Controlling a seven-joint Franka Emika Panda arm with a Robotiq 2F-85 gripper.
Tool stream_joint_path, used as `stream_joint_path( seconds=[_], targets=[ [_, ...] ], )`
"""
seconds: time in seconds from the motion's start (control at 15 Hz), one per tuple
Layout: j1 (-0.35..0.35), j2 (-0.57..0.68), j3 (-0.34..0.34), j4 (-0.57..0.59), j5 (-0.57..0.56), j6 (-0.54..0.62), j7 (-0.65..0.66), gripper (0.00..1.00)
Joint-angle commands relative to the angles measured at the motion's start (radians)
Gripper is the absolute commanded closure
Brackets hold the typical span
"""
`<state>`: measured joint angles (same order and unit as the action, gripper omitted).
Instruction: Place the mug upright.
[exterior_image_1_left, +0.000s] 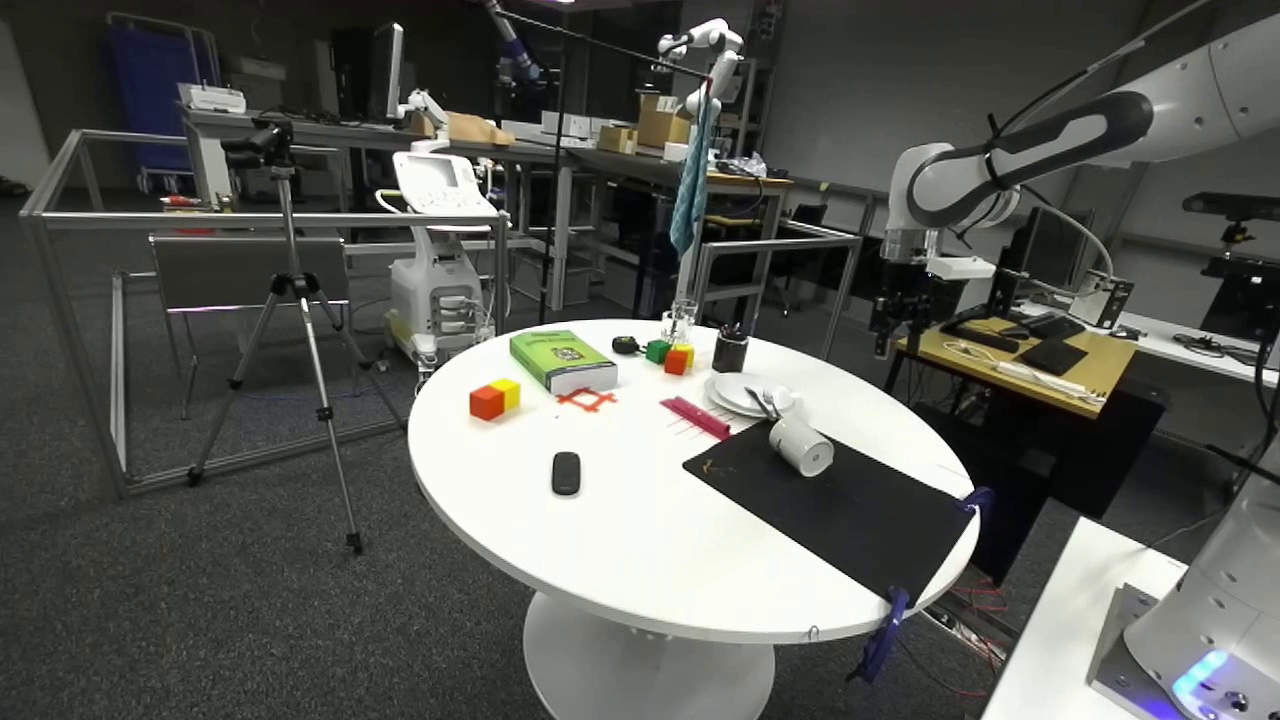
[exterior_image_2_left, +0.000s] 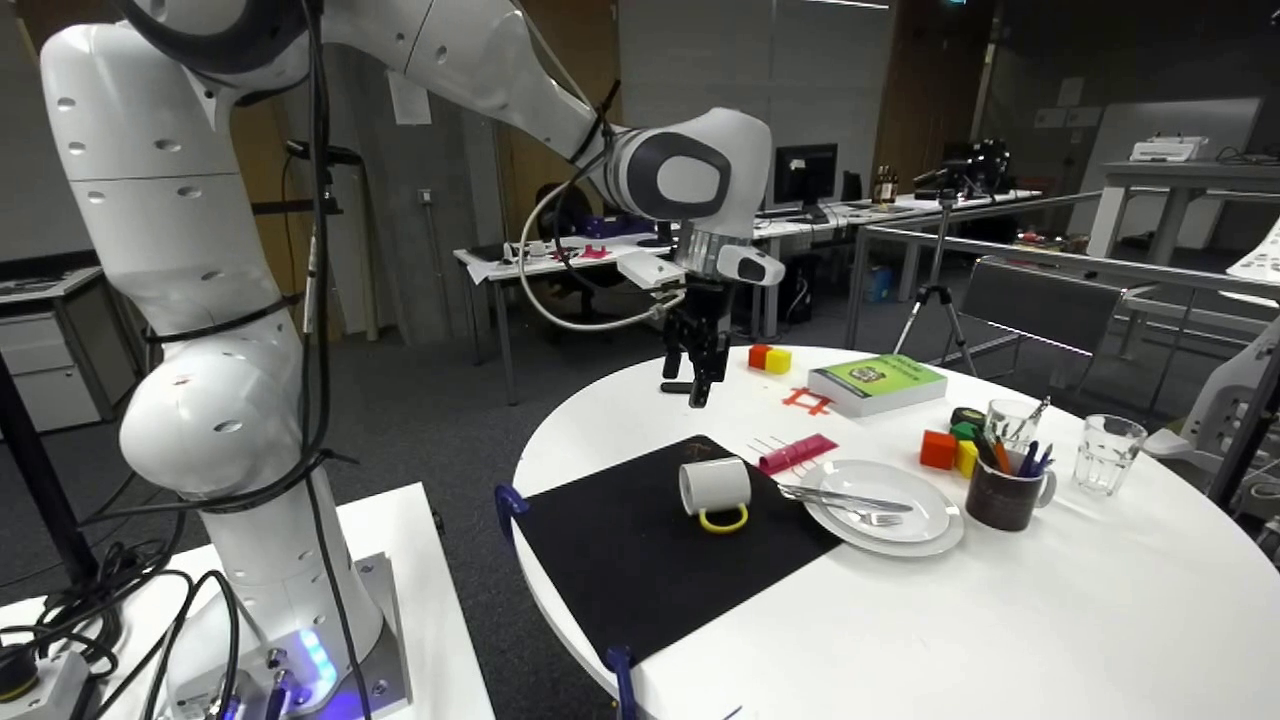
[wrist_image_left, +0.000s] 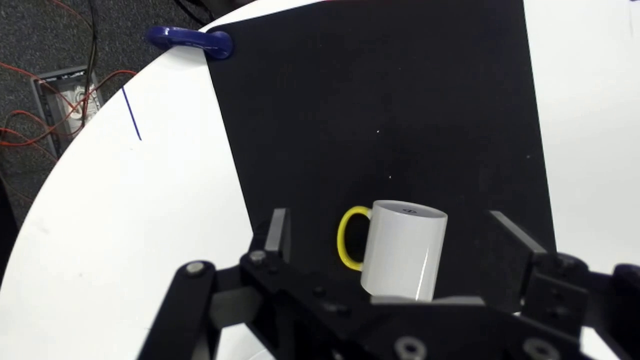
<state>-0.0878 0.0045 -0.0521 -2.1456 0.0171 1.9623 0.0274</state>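
The mug is white with a yellow handle. It lies on its side on the black mat, seen in both exterior views (exterior_image_1_left: 799, 446) (exterior_image_2_left: 716, 485) and in the wrist view (wrist_image_left: 402, 250). A round end with a small dark mark faces the robot base side; the handle is hidden in an exterior view. My gripper (exterior_image_1_left: 898, 342) is open and empty, well above the table, fingers pointing down; it also shows in an exterior view (exterior_image_2_left: 686, 383). In the wrist view the fingers (wrist_image_left: 386, 215) stand apart, with the mug appearing between them, below and not touched.
The black mat (exterior_image_2_left: 640, 560) is clamped to the round white table (exterior_image_1_left: 640, 540) by blue clamps (exterior_image_1_left: 882, 640). Beside the mug are stacked plates with cutlery (exterior_image_2_left: 880, 500) and a pink object (exterior_image_2_left: 797, 453). Further off are a dark pen mug (exterior_image_2_left: 1003, 497), glasses, coloured blocks and a green book (exterior_image_2_left: 877, 383).
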Motion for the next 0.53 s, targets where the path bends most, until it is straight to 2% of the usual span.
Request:
stream_joint_path(
  seconds=[0.0,0.2,0.47],
  targets=[
    [0.007,0.002,-0.007,0.005,0.001,-0.003,0.000,0.00],
    [0.007,0.002,-0.007,0.006,0.001,-0.004,0.000,0.00],
    [-0.006,0.019,-0.019,-0.013,0.101,0.123,-0.053,0.00]
  ],
)
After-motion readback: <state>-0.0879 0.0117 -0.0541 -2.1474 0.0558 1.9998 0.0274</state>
